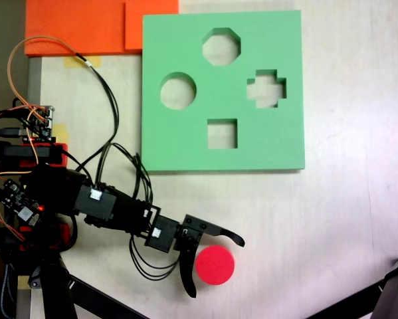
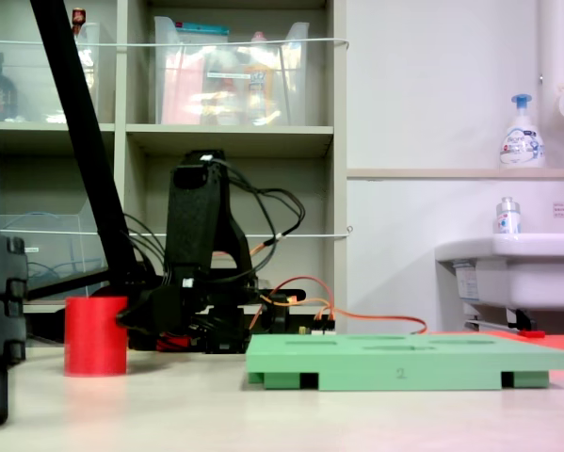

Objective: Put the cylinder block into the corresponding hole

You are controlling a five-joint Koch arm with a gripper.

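You are looking at the gripper (image 1: 215, 271) standing wide open around the cylinder block (image 1: 215, 264) — upright on the table (image 1: 345, 226), below the green board (image 1: 185, 143) in the top-down fixed view and well apart from it. One jaw is lying just beside the block. Closing off-centre is likely to push or tip it. At the board, the circular hole (image 1: 178, 91) is sitting near the octagonal cutout (image 1: 222, 46) — a misaligned drop risks catching the rim.
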